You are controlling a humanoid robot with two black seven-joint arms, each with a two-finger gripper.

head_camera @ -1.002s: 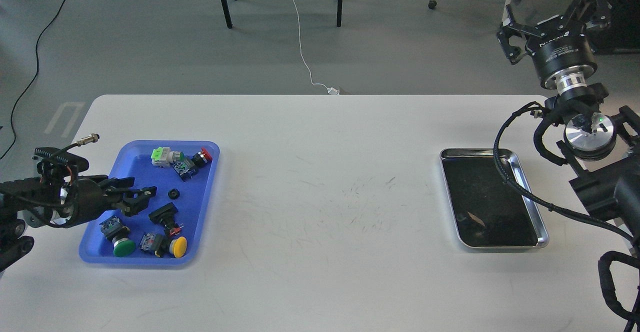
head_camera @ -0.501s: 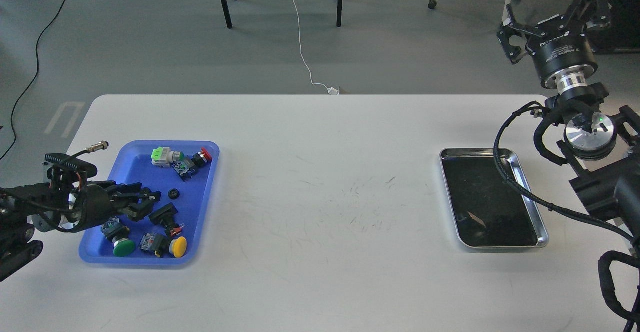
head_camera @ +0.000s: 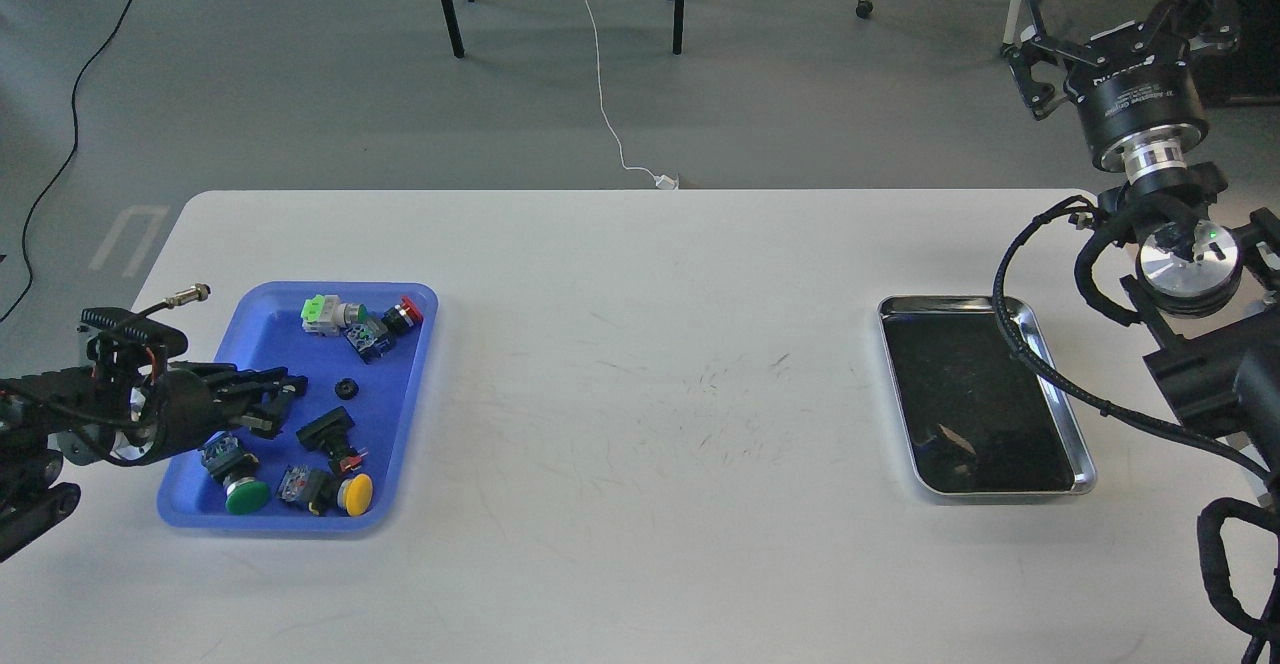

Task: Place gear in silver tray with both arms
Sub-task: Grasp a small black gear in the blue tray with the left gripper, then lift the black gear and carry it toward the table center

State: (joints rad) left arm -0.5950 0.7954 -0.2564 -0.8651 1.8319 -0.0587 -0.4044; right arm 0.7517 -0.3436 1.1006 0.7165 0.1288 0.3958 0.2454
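Head view: left end effector (head_camera: 272,399), nearly closed, hovers well apart from silver tray (head_camera: 1072,436).

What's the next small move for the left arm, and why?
Probably ease the left gripper forward to the small black gear in the blue tray, jaws opening to straddle it. The gear lies loose just ahead of the fingertips, ungrasped, and the silver tray is empty.

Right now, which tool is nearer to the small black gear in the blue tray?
Left. The left tool hovers just left of the gear; the right tool is raised far across the table.
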